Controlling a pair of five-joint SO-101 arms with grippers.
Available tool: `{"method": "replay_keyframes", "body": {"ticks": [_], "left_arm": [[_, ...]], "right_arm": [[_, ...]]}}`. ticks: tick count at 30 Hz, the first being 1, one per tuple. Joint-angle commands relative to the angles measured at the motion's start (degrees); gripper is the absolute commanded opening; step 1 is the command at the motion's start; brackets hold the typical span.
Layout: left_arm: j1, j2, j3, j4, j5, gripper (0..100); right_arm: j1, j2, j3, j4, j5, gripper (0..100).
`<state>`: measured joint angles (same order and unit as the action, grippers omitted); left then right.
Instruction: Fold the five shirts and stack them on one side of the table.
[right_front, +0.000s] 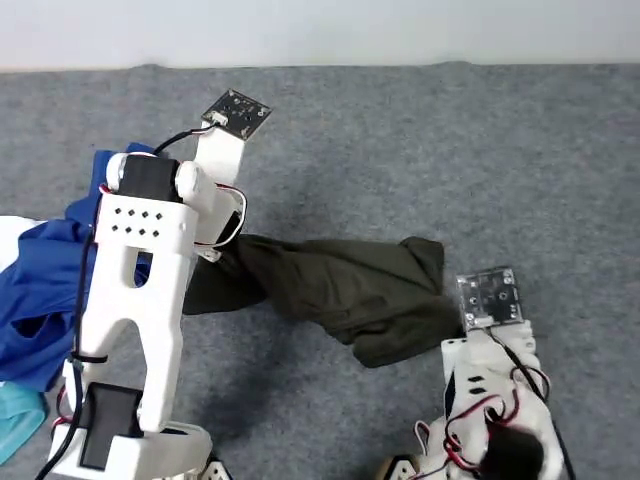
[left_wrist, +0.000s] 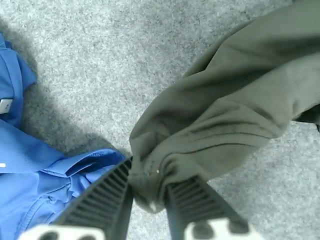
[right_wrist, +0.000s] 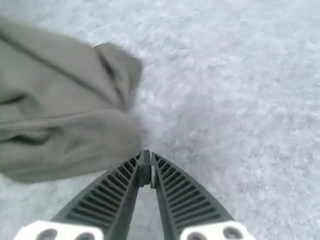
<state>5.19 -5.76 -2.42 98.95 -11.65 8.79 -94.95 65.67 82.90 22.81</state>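
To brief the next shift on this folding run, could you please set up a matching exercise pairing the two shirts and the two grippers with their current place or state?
Things:
1. olive shirt
2. blue shirt
3. left gripper
4. right gripper

Place or state:
A. shut with nothing held
B. bunched at the edge of the table
C. shut on a shirt's end
D. stretched across the table's middle

Pairs: 1-D, 2-B, 3-C, 4-A.
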Motion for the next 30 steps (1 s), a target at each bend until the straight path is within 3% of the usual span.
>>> {"method": "replay_keyframes", "body": {"ticks": [1,7,11,17,30], "left_arm": [[-0.6,-2.4,-2.2,1.0,-0.3,5],[-5.4,-2.2,-2.2,-0.6,2.7,0],[-10.1,-2.0,-2.2,-0.6,3.3,0],[-15.1,-2.0,0.5,-6.2,3.3,0],[-23.3,-1.9,13.0,-29.4,3.1,0]], "right_arm": [[-2.3,15.7,-11.1,3.0,0.4,1.0],[-11.6,45.8,-31.7,13.2,0.4,1.0],[-17.3,58.1,-38.4,13.5,0.7,1.0],[-22.9,66.9,-38.8,5.4,4.0,1.0],[-22.6,73.0,-38.8,4.7,4.3,1.1]]}}
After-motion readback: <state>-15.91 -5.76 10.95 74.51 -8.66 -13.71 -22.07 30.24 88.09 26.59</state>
